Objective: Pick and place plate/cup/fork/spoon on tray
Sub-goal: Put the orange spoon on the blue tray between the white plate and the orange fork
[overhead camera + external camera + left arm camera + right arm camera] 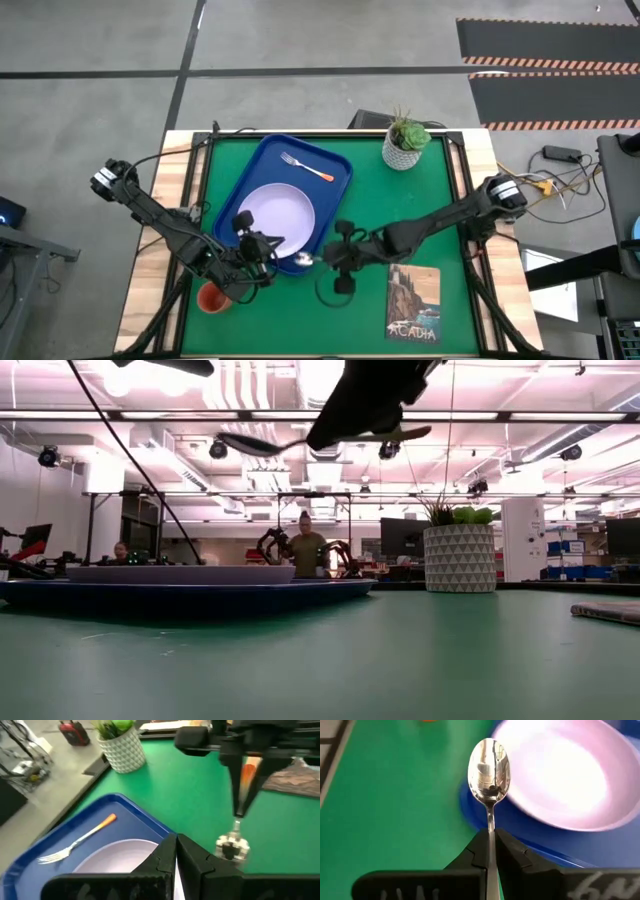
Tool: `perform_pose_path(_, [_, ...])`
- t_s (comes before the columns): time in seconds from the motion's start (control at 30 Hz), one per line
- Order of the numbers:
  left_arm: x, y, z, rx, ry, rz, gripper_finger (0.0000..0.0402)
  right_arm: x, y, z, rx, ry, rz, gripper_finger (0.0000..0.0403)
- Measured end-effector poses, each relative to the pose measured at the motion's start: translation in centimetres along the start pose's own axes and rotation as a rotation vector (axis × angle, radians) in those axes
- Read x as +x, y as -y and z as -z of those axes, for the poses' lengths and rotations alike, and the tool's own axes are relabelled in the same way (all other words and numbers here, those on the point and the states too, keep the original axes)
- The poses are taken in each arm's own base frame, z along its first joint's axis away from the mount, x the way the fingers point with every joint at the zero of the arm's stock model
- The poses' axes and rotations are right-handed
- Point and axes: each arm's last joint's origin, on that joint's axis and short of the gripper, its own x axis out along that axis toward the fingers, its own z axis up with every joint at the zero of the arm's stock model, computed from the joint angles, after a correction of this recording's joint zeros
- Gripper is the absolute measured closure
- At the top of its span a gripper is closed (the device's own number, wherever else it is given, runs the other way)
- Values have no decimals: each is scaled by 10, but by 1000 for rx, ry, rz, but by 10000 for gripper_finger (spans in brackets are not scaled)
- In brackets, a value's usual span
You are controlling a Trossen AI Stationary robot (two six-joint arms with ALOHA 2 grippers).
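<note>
Holding the spoon (489,770) by its stem, the right gripper (489,851) has its fingers pinched tight on it, bowl forward, polished and mirror-bright. The spoon hangs with its bowl over the tray's (240,185) near right corner, clear of the surface in the low view. The orange handle is mostly hidden inside the gripper; a sliver shows in the left wrist view. The tray is blue with a raised rim; the pale lavender plate (277,218) sits in its near half, the orange-handled fork (306,167) beyond it. The orange-red cup (212,298) stands off the tray's near left corner, partly covered by the left arm. The left gripper (176,851) has its fingers pressed together, empty, over the plate's near edge.
</note>
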Motion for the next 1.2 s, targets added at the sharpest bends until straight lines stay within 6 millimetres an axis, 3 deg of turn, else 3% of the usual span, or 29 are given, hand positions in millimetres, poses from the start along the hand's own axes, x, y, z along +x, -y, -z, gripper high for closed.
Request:
perform_pose_path(0.7, [-10, -15, -11, 94, 130, -166, 402, 29, 131, -7, 185, -39, 242, 390])
perform_pose_path(1.0, [-9, -15, -9, 102, 124, -163, 402, 44, 169, -10, 245, 48, 236, 390])
perform_pose_path(1.2, [-9, -15, -8, 104, 123, -163, 402, 69, 182, -8, 283, 69, 170, 390])
